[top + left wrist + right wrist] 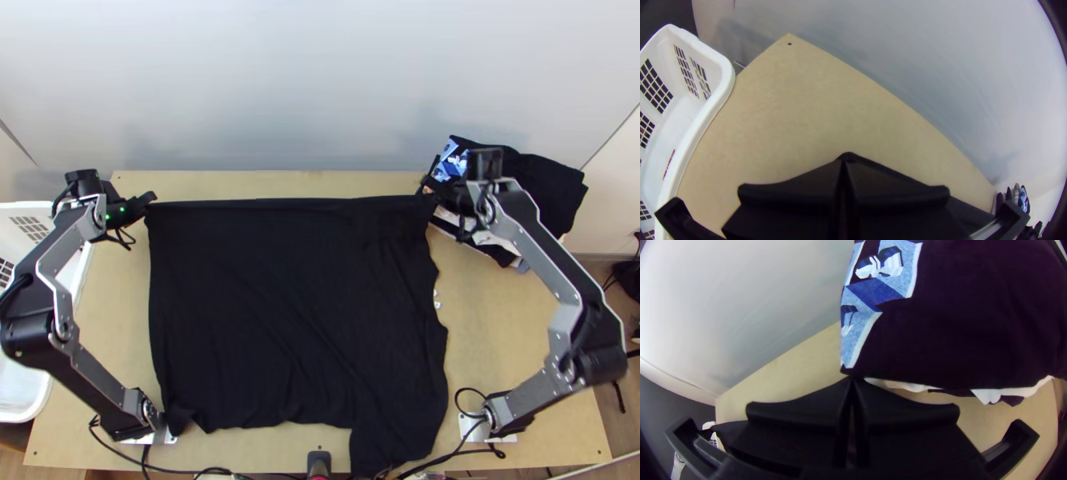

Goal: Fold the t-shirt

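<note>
Black t-shirt (280, 312) lies spread over the middle of the tabletop (520, 320), its far edge drawn nearly straight between my two grippers. Left gripper (150, 199): clenched on the far left corner. Right gripper (426, 190): clenched on the far right corner, just beside the pile of clothes (548, 180).

Soft diagonal creases run through the body; one part reaches down to the near edge at the right.

Judgement: step in hand is tensioning the far edge ahead of a fold. Method: pull evenly, only until the edge is straight; more risks a corner slipping out. Lift both corners to equal height, then bring them toward the bases at matched speed so the fold line comes out square. Thin cloth probably drags and wrinkles if carried too low. Clear the pile first on the right, the basket (723, 73) on the left. Lower gently, then release together.
</note>
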{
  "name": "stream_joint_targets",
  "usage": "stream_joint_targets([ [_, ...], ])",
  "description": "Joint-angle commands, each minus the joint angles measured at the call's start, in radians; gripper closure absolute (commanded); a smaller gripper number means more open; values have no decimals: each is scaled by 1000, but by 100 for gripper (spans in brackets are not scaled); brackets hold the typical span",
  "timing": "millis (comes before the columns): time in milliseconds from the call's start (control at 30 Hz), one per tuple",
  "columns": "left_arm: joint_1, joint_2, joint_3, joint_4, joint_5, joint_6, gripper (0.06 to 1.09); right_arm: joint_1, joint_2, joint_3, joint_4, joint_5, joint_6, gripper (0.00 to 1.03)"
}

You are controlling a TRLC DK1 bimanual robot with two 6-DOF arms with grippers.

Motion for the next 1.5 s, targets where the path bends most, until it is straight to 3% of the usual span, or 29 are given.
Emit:
stream_joint_targets([
  [0,-1,154,191,-106,-9,30,105,13,153,218,-94,12,-28,100],
  [300,-21,307,458,-294,-38,64,105,8,360,518,-266,12,-79,100],
  [833,-30,493,806,-500,-61,89,105,36,504,723,-340,13,-66,100],
  [1100,-40,491,837,-528,-60,99,105,44,532,781,-352,13,-59,100],
  [1333,-41,456,835,-764,-55,171,105,47,495,777,-475,12,-62,100],
  [1467,-18,442,828,-830,6,187,105,54,472,760,-551,12,-63,100],
])
